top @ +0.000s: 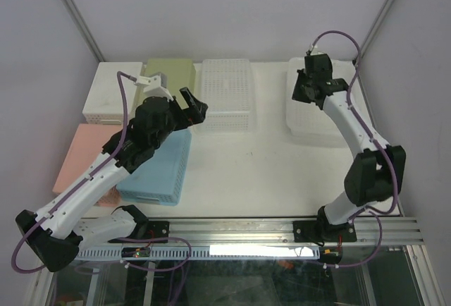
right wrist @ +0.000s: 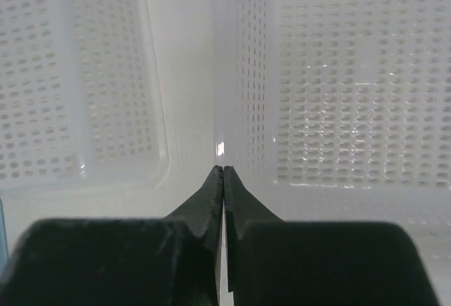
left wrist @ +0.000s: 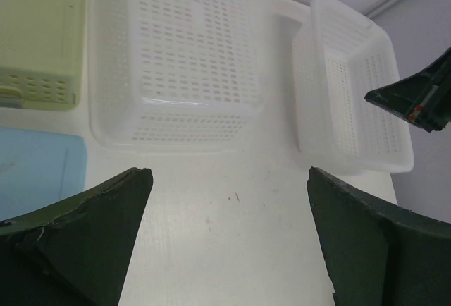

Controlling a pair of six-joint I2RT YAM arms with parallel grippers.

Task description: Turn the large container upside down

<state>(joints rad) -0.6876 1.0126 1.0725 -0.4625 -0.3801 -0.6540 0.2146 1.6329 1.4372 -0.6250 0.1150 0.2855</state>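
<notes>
The large container is a white perforated basket standing open side up at the right of the table. It also shows in the left wrist view and the right wrist view. My right gripper is at the container's left wall. In the right wrist view it is shut, with nothing between the fingers. My left gripper hangs open and empty above the clear basket's left edge, its fingers wide apart, well left of the container.
A clear perforated basket lies upside down at the back centre, close to the container's left side. A green basket and a white one are at the back left. A blue basket and a pink one lie under my left arm.
</notes>
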